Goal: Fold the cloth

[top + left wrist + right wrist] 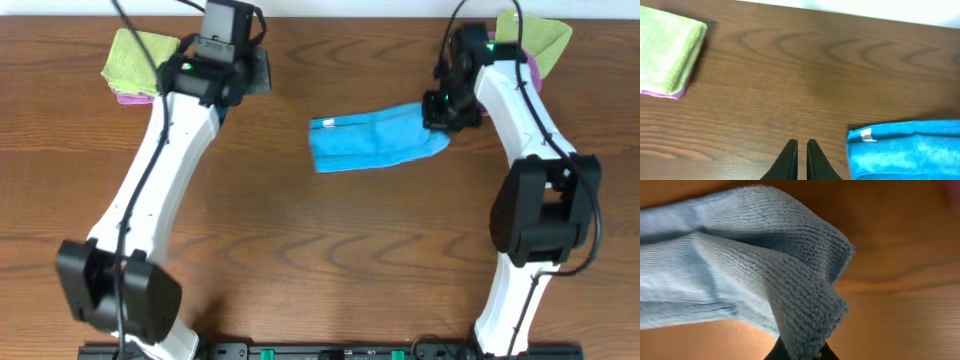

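The sky-blue cloth (372, 140) lies in a folded strip across the middle of the table, its small white tag (867, 134) at the left end. My right gripper (440, 118) is shut on the cloth's right corner (805, 315), which is pinched between the black fingers at the bottom of the right wrist view. My left gripper (802, 159) is shut with nothing in it, over bare wood just left of the cloth's (905, 150) tagged edge. Overhead, the left gripper's fingertips are hidden under the wrist camera (228, 30).
A lime-green cloth (140, 60) folded over a purple one (128, 97) lies at the back left. Another green cloth (545, 35) with purple under it sits at the back right behind the right arm.
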### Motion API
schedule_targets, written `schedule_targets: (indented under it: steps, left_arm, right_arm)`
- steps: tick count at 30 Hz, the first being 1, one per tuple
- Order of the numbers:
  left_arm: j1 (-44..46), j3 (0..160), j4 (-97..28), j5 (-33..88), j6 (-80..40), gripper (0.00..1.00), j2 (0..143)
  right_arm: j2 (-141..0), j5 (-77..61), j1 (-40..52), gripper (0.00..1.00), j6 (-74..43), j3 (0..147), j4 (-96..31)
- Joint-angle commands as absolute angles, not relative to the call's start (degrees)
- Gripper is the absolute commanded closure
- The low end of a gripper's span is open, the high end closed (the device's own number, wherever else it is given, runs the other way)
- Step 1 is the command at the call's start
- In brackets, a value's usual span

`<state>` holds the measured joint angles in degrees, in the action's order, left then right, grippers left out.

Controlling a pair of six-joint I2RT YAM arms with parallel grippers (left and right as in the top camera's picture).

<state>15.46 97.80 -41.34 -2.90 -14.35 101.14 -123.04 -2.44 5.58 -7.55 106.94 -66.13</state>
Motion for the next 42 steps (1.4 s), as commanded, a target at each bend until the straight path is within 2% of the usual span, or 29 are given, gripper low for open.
schedule_targets:
  steps: [1,9,19,22,24,27,28,36,38,40,41,42]
  left_arm:
    - [15.33,97.67,-42.61,-4.49,-13.74,0.91,101.32]
    - [15.33,97.67,-43.66,-4.49,-13.74,0.92,98.83]
    - [15.22,97.67,-45.89,-6.46,-13.69,0.88,96.71]
    - [15.07,97.67,-46.04,-6.46,-13.69,0.87,96.73]
    - [14.11,97.67,-46.04,-6.57,-13.74,0.87,96.73]
    - [13.02,97.65,-46.06,-6.52,-13.74,0.85,96.75]
    - [12.71,97.62,-46.09,-6.48,-13.74,0.84,96.82]
    - [11.99,95.11,-44.69,-2.37,-14.22,0.83,100.82]
    - [11.97,93.51,-43.29,2.83,-14.22,0.63,102.89]
    - [12.01,92.18,-41.87,7.16,-14.2,0.48,104.88]
    - [12.01,91.42,-40.84,9.63,-14.2,0.38,105.95]
    - [12.01,90.65,-39.64,12.49,-14.2,0.35,107.31]
  right_arm:
    - [-122.04,4.4,11.49,0.99,-7.03,107.77,-65.58]
    - [-123.79,6.44,24.14,0.99,-7.01,104.88,-59.72]
    - [-126.67,5.45,28.1,0.99,-6.33,104.88,-59.11]
    - [-126.67,0.91,29.04,0.91,-5.89,104.88,-58.52]
    - [-126.67,-7.97,30.09,0.75,-5.54,104.88,-58.52]
    - [-126.54,-14.72,30.41,0.75,-3.75,105.34,-58.5]
    - [-126.41,-16.05,30.15,0.7,-3.73,105.67,-58.5]
    - [-124.03,-16.71,24.93,0.63,-3.07,107.74,-59.64]
    - [-123.0,-15.79,22.61,0.69,-2.87,107.74,-59.55]
    - [-122.72,-14.98,20.82,0.86,-2.9,107.74,-59.48]
    - [-122.72,-15.0,19.81,0.98,-2.9,107.74,-59.51]
    - [-122.8,-15.0,18.52,0.99,-2.9,107.66,-59.57]
